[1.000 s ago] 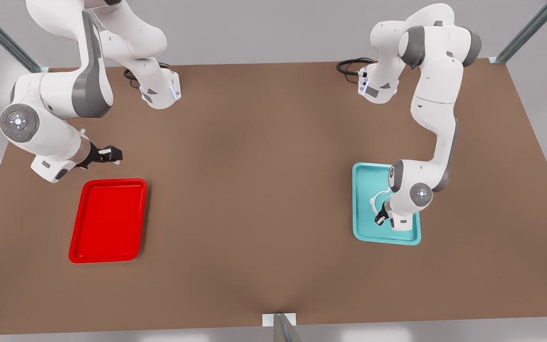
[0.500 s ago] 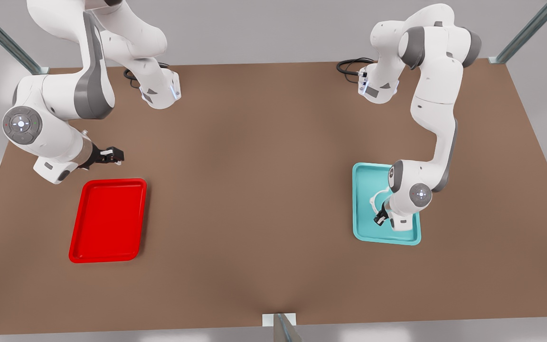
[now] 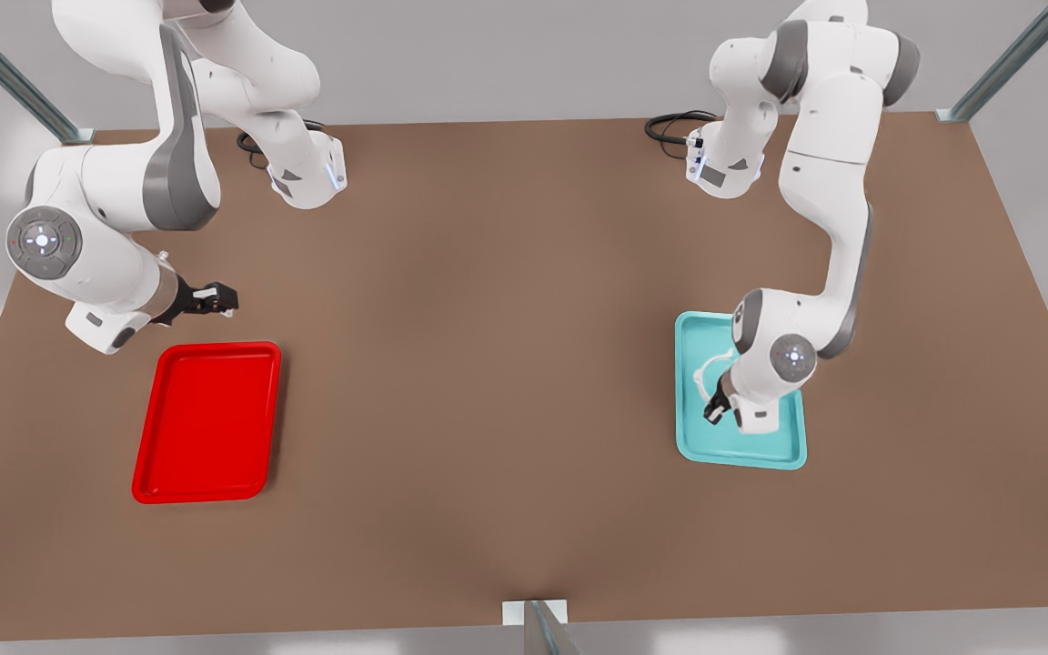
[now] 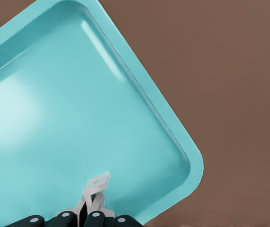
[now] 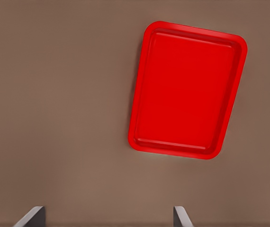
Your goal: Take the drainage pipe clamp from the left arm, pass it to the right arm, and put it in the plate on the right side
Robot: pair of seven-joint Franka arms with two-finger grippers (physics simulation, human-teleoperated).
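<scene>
The drainage pipe clamp [image 3: 704,368] is a thin white arc held over the teal tray [image 3: 692,338] on the front view's right. My left gripper [image 3: 715,411] is shut on one end of it. In the left wrist view the clamp's flat tab [image 4: 97,185] sticks out from between the closed fingers of that gripper [image 4: 90,215], above the teal tray [image 4: 78,94]. My right gripper [image 3: 219,297] hangs open just behind the red plate [image 3: 206,421] on the front view's left. The right wrist view looks down on the plate [image 5: 187,90], and the right gripper [image 5: 107,222] has nothing between its fingers.
A brown table [image 3: 488,364] carries both trays, with wide bare surface between them. Both arm bases and black cables [image 3: 670,123] sit at the far edge. Metal frame posts stand at the corners and at the near edge [image 3: 538,628].
The left arm has shifted a little toward the front view's left and far side, carrying the clamp with it. The right arm has barely moved.
</scene>
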